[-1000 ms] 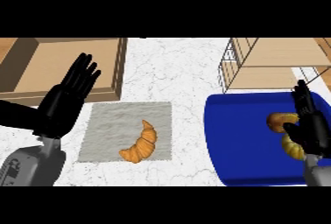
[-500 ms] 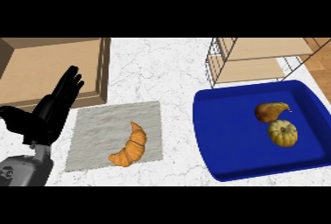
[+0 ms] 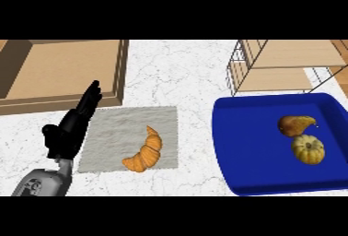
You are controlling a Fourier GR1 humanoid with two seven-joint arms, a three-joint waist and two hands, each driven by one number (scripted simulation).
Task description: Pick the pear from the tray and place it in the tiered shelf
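Evidently the pick is not yet begun; the left hand (image 3: 71, 129) rests with fingers straight and close together; the pear (image 3: 295, 124) lies far to its right, untouched in the blue tray (image 3: 222, 134); next, the unseen right hand must reach it, the tiered shelf (image 3: 292, 55) just beyond.

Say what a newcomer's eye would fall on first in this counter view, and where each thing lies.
The bright blue tray at the right stands out first, with the brown pear and a small yellow pumpkin in its right half. Next come the orange croissant on a grey cloth at centre left, and the black left robot hand, open, at the cloth's left edge.
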